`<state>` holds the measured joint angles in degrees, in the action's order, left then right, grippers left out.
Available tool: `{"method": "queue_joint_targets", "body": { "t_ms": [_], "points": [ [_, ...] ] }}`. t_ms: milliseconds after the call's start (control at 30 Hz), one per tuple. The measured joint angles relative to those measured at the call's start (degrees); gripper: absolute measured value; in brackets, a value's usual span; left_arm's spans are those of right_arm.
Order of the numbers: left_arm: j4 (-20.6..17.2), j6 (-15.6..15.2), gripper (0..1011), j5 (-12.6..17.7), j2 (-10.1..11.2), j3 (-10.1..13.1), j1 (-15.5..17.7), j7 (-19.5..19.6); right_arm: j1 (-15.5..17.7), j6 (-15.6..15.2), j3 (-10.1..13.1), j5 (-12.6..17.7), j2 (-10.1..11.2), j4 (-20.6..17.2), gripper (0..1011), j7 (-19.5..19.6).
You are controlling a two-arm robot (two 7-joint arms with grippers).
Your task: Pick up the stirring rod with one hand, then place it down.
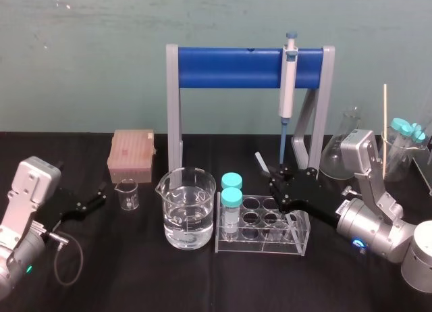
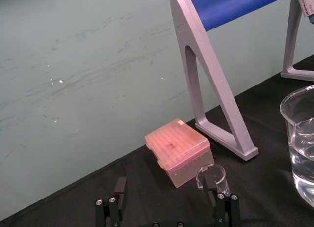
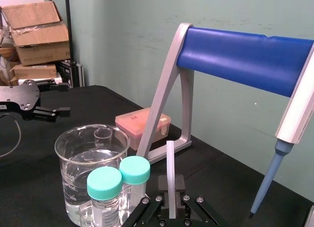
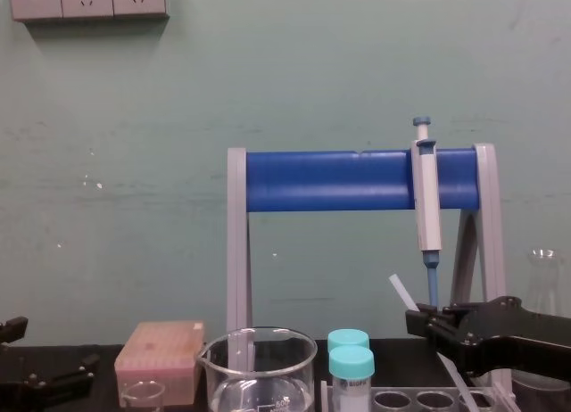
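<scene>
Contact is on the stirring rod (image 1: 262,163): my right gripper (image 1: 277,178), just right of centre in the head view, has its two black fingers pinched against it, with the thin white shaft caught between them. The rod leans. Its free upper end points toward the upper left of that frame, just left of the blue tip of the pipette (image 1: 288,75) that hangs from the blue-barred stand (image 1: 229,67). Seen from my right wrist, the rod (image 3: 170,163) rises straight out from between my fingertips. In the chest view it runs diagonally at the lower right. Its top end (image 4: 402,293) shows up and to the left of my gripper (image 4: 417,323), and its lower part drops down and to the right toward the tube rack (image 4: 428,399). I cannot tell whether that lower end touches anything.

Below my gripper in the head view stands the clear rack (image 1: 263,225), with two teal-capped tubes (image 1: 231,190) at its left end and the large beaker (image 1: 187,207) of water just left of it. A small beaker (image 1: 127,194) and a pink tip box (image 1: 131,155) stand farther left.

My left gripper (image 1: 100,196) sits at the lower left of the head view over the black table (image 1: 135,271). Its fingers are spread apart with nothing between them, and it points toward the small beaker, well apart from the rod.
</scene>
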<state>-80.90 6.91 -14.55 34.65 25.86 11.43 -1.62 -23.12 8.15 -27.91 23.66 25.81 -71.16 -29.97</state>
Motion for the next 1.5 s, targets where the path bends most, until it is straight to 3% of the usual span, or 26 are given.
{"method": "queue_joint_targets", "body": {
  "t_ms": [467,633,933,1200,1367,1500],
  "points": [
    [0.0,0.0,1000,0.0,0.0,0.0,0.0,0.0,0.0,0.0,0.0,-0.1,0.0,0.0,67,0.0],
    [0.0,0.0,1000,0.0,0.0,0.0,0.0,0.0,0.3,2.0,1.4,-0.9,-0.7,-0.2,67,1.2],
    [0.0,0.0,1000,0.0,0.0,0.0,0.0,0.0,0.3,11.5,5.6,-1.6,-3.8,-2.7,67,3.9],
    [0.0,0.0,1000,0.0,0.0,0.0,0.0,0.0,2.2,23.1,9.4,-4.3,-6.5,-3.4,67,7.7],
    [0.0,0.0,1000,0.0,0.0,0.0,0.0,0.0,3.2,27.2,10.8,-3.0,-7.6,-1.7,67,6.8],
    [0.0,0.0,1000,0.0,0.0,0.0,0.0,0.0,3.7,28.7,11.6,-1.2,-8.2,-0.4,67,5.3]
  ]
}}
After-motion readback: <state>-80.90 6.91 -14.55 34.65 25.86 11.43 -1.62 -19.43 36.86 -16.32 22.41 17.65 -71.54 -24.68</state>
